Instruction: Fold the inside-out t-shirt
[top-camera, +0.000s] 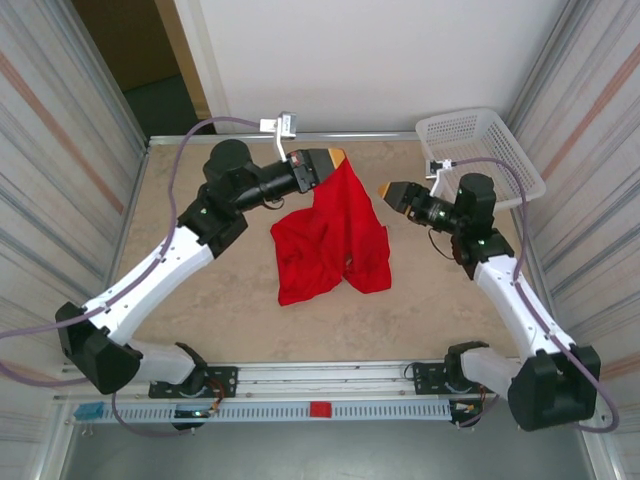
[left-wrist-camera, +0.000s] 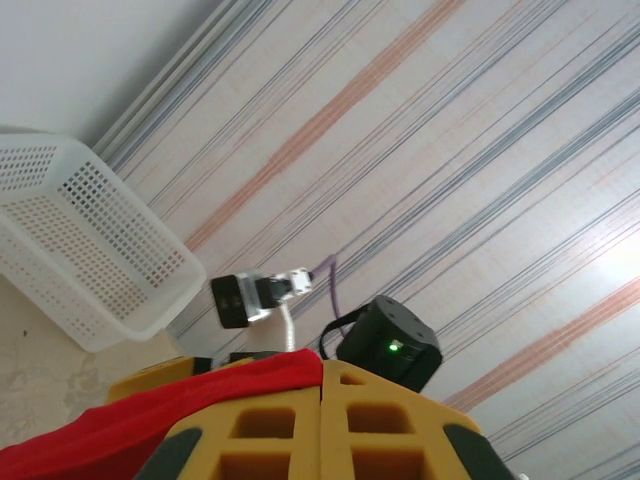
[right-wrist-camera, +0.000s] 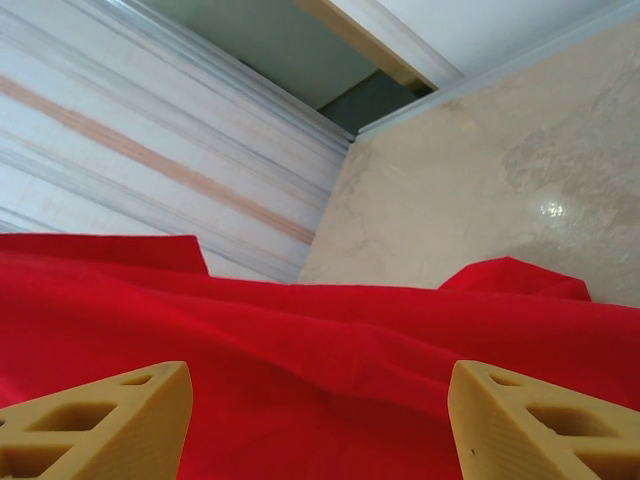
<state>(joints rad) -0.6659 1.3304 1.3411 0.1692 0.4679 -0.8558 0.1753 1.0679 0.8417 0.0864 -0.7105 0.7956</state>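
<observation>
The inside-out t-shirt (top-camera: 330, 240) is a plain bright red cloth, partly lifted. Its upper corner hangs from my left gripper (top-camera: 337, 158), and the rest trails down in a bunched heap on the table. In the left wrist view the yellow fingers (left-wrist-camera: 400, 420) are pressed together, with a red fold of the t-shirt (left-wrist-camera: 150, 415) pinched at the tips of the left gripper (left-wrist-camera: 322, 372). My right gripper (top-camera: 386, 191) hovers just right of the raised cloth. In the right wrist view the right gripper (right-wrist-camera: 320, 405) stands open, with the t-shirt (right-wrist-camera: 330, 340) spread close in front of it.
A white mesh basket (top-camera: 480, 150) sits at the back right corner of the table; it is also seen in the left wrist view (left-wrist-camera: 80, 250). Striped walls enclose both sides. Bare tabletop (top-camera: 220, 300) lies left of and in front of the shirt.
</observation>
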